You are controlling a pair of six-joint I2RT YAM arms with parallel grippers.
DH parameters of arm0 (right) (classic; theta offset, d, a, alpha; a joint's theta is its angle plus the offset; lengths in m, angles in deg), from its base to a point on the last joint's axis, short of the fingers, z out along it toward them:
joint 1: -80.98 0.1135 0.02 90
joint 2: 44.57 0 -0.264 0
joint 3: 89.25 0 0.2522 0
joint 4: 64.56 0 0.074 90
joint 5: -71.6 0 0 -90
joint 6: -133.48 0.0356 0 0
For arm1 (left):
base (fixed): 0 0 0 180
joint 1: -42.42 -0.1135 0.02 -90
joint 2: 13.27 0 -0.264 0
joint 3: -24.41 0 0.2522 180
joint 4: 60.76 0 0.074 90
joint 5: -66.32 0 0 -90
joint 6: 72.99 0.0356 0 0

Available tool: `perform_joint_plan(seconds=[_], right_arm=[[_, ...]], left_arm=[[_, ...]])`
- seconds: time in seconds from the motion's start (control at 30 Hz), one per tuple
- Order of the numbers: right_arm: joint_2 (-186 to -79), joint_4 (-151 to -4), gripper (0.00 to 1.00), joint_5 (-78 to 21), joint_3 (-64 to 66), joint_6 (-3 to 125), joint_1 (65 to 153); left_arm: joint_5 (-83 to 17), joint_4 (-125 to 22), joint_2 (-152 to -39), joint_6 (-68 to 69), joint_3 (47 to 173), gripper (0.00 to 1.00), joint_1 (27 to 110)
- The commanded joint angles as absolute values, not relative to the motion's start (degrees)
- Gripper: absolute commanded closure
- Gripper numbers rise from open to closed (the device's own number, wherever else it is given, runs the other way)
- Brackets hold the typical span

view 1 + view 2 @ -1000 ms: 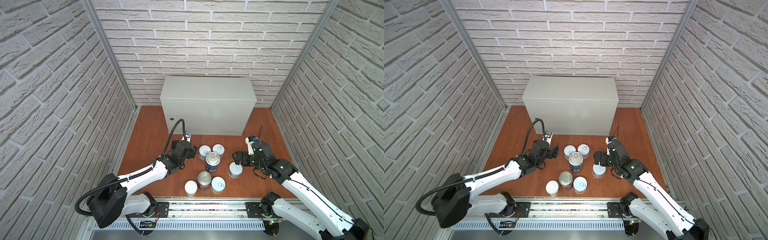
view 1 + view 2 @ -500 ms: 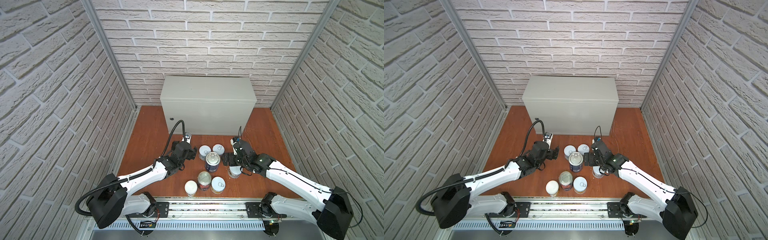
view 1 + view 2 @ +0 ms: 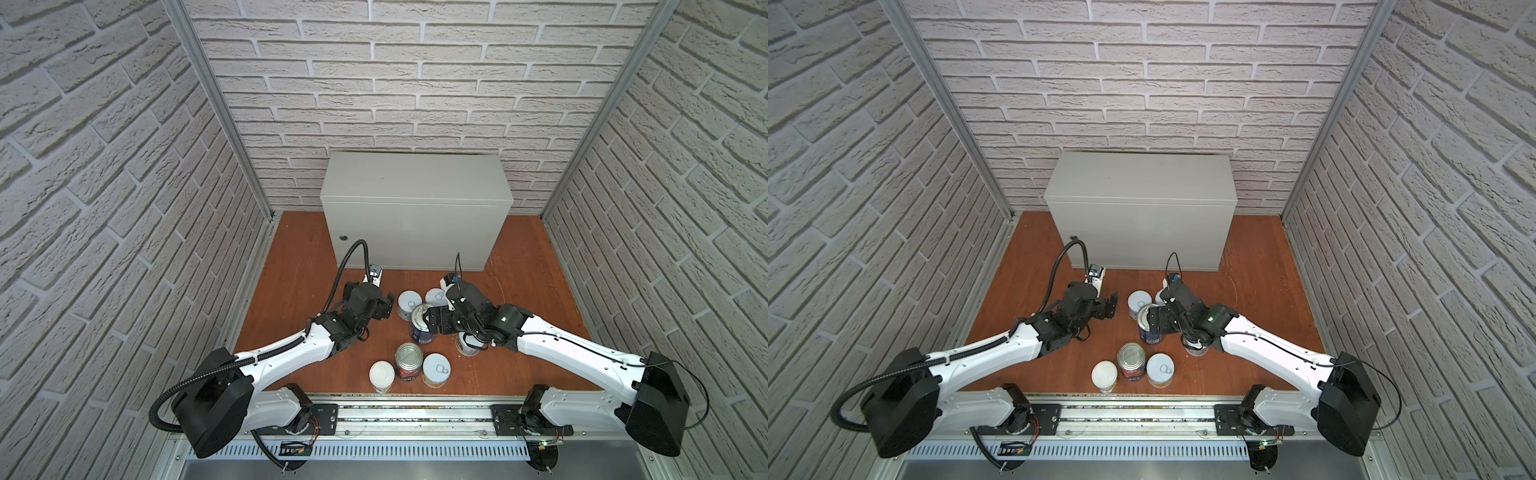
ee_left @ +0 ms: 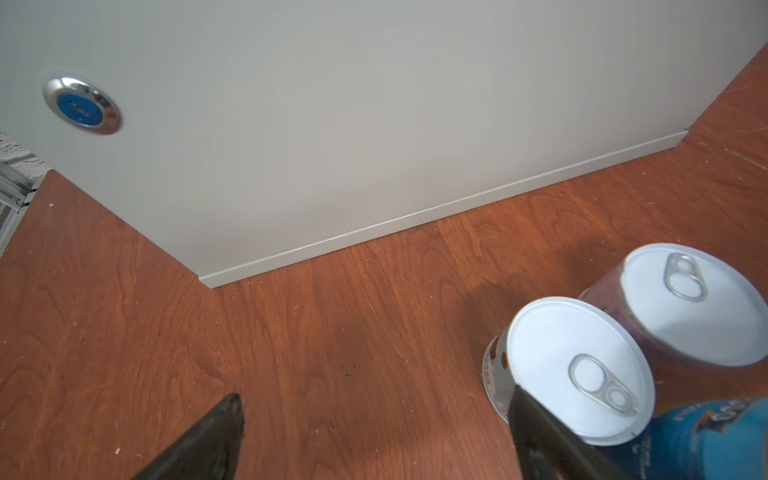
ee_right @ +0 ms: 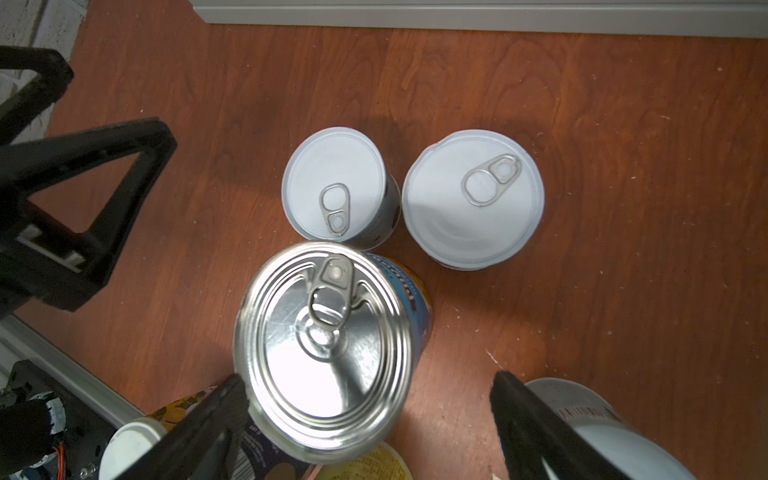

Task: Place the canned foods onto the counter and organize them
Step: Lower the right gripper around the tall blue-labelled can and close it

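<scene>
Showing, nearest, the tomato can point(image 3: 408, 359) between two white-lidded cans point(image 3: 381, 374) on the floor point(image 3: 299, 266); beyond, right gripper point(image 5: 368, 378), fingers apart around the blue can point(image 5: 328, 353); left gripper point(image 4: 374, 395) spread wide over floor to its left; counter point(image 3: 415, 178) farthest.

Robot lab cell — faux-brick panels point(image 3: 415, 83), aluminium posts point(image 3: 218, 108), arm rail point(image 3: 415, 419).
</scene>
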State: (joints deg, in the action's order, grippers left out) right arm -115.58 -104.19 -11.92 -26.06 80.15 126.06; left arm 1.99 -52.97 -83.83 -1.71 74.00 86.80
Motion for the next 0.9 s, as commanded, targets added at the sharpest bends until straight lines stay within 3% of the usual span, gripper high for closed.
perform_joint_plan(seconds=[0.0, 0.4, 0.87], right_arm=[[-118.15, -102.84, 0.07, -10.67, -23.72, 80.09, 127.07], [-127.04, -108.65, 0.08, -4.27, -16.74, 80.43, 130.21], [-128.05, -108.62, 0.11, -2.99, -17.75, 83.02, 130.49]], left_arm=[[2.82, -54.58, -83.33, -3.02, 73.85, 0.02, 86.99], [4.18, -54.2, -82.33, -2.94, 73.59, 0.02, 86.98], [6.25, -52.94, -82.24, -3.97, 73.85, 0.02, 86.98]])
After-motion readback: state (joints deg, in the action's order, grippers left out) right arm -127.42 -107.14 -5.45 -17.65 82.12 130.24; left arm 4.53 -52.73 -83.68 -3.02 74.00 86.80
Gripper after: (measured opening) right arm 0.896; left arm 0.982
